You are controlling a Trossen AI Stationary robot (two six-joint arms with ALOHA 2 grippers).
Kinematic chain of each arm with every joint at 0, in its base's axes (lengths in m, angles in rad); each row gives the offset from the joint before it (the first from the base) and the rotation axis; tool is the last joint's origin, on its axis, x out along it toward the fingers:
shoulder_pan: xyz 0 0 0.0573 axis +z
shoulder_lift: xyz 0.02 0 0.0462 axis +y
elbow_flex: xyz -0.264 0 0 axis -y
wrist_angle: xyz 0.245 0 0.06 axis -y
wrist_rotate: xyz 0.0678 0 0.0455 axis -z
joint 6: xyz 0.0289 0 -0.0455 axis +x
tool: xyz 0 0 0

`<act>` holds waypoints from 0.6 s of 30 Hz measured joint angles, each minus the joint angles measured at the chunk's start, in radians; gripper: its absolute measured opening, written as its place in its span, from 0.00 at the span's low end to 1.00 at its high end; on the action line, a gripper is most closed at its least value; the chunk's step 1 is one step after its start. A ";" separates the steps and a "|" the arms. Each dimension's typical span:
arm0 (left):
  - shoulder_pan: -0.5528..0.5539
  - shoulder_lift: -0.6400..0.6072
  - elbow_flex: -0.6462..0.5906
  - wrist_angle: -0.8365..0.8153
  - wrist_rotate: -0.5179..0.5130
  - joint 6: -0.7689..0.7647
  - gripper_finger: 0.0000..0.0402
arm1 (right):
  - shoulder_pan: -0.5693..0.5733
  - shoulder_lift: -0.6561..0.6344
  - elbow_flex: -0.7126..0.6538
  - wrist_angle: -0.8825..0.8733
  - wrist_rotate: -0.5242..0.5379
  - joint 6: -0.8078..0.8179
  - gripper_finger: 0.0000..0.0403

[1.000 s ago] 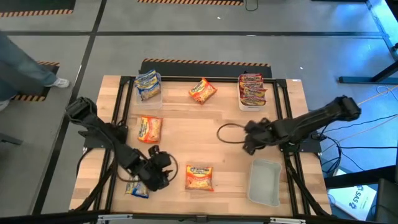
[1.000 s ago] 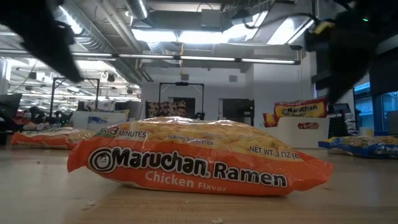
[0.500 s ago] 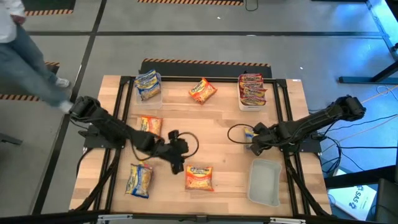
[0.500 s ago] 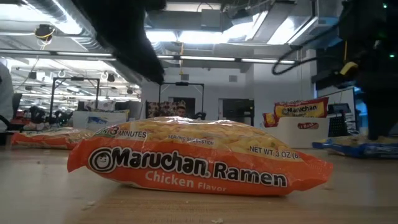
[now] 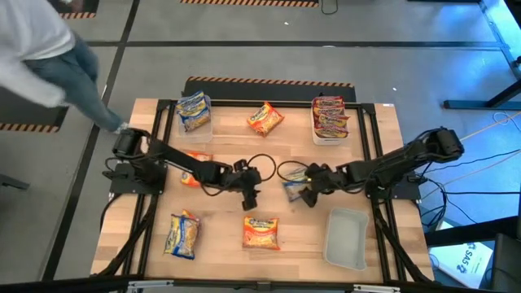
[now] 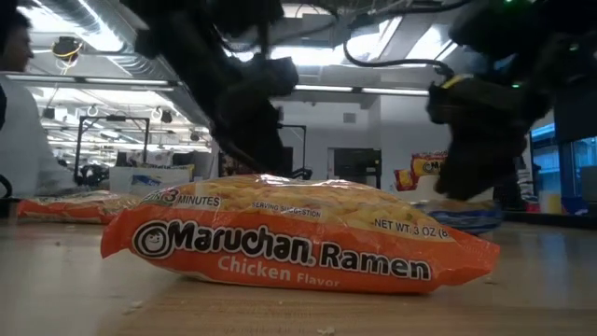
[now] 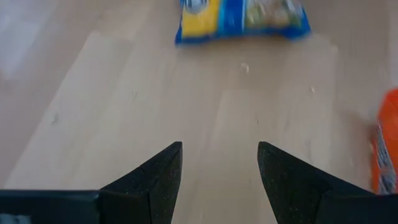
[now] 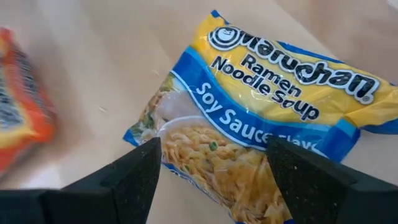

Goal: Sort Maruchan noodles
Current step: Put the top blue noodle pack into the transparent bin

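Wooden table (image 5: 301, 134) fills the middle of the high view, with grey floor around it and a person (image 5: 49, 49) walking past its far left corner. Both arms reach toward the centre. Left gripper (image 5: 251, 195) hangs over bare wood, fingers (image 7: 155, 180) spread apart and holding nothing; in its wrist view a soy packet (image 7: 242, 15) lies ahead on the wood. Right gripper (image 5: 305, 194) sits just over that soy packet (image 5: 295, 187) at mid-table, fingers (image 8: 134, 177) wide on either side of its near end, not closed on it. Near the front edge lie a chicken packet (image 5: 260, 233) and another blue packet (image 5: 181, 235). An orange packet (image 5: 191, 167) is partly hidden under the left arm, and one more (image 5: 264, 119) lies at the back. Left tub (image 5: 205, 129) holds a blue packet (image 5: 192, 111); back right tub (image 5: 317, 137) holds red packets (image 5: 330, 116). Front right tub (image 5: 345, 238) is clear.
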 joint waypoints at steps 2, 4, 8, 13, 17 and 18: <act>0.014 0.039 0.000 0.056 0.021 -0.009 0.51 | -0.014 0.032 0.000 0.089 -0.029 -0.027 0.73; 0.022 0.073 0.000 0.111 0.044 -0.017 0.51 | -0.025 0.057 0.000 0.155 -0.058 -0.049 0.73; 0.028 0.116 0.000 0.222 0.066 -0.036 0.51 | -0.042 0.071 0.035 0.181 -0.108 -0.098 0.73; 0.028 0.119 0.000 0.338 0.040 -0.089 0.51 | -0.083 -0.051 0.106 -0.042 -0.217 -0.152 0.73; 0.027 0.123 0.000 0.382 0.038 -0.113 0.51 | -0.158 -0.155 0.088 -0.226 -0.199 -0.143 0.73; 0.027 0.130 0.000 0.386 0.037 -0.114 0.51 | -0.179 -0.175 0.075 -0.236 -0.202 -0.127 0.73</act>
